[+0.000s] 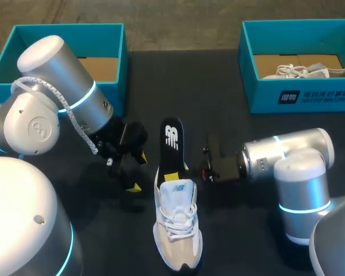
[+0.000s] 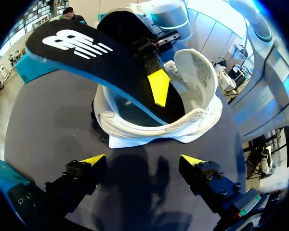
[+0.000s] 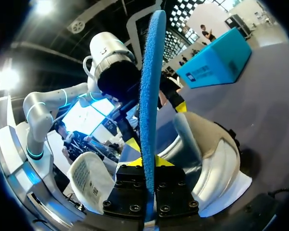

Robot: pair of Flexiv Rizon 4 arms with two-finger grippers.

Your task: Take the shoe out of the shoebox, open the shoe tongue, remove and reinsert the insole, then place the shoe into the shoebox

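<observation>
We see the shoe (image 1: 177, 224) lying on the black table (image 1: 241, 236), out of any box, with its toe pointing towards us and its heel away. Its tongue (image 2: 197, 72) is pulled up and forward, so the opening is wide. The black insole (image 1: 171, 141) stands half out of that opening: its front end dips inside the shoe, while its heel end rises up and away past the shoe's heel, blue underside facing down. Our right gripper (image 1: 171, 175) comes in from the shoe's right side and sits right over the opening. Its two yellow-tipped fingers are clamped on the insole, one on each face, and from its own wrist camera the insole runs edge-on straight up between them. Our left gripper (image 1: 138, 172) is just beside the shoe's heel on the left, apart from it. Its fingers (image 2: 92, 160) are spread wide with nothing between them, and they point at the back of the shoe. Well beyond the shoe's heel, off to the left, is the left shoebox (image 1: 69, 27), teal with a brown cardboard floor. Equally far beyond the heel, to the right, is the right shoebox (image 1: 302, 95), with the other shoe (image 1: 307, 70) lying in it
</observation>
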